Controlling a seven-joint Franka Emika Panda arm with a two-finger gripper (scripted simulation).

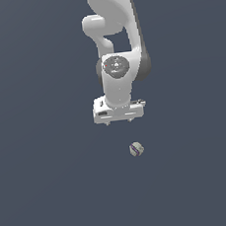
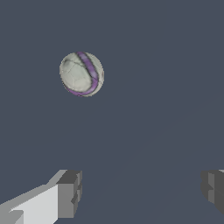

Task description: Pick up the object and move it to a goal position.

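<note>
Ball (image 1: 136,149) — one; end effector (image 1: 119,121) — one, agape

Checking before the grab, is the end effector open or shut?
Open: end effector fingers stand wide apart, empty; the ball lies beyond them.

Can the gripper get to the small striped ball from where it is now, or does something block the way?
Probably yes. The gripper is open, with its jaws wide apart in the wrist view, and the ball lies alone on the bare surface, apart from the gripper. Nothing visible stands between them; the ball is off-centre, so the gripper likely must shift first.
</note>
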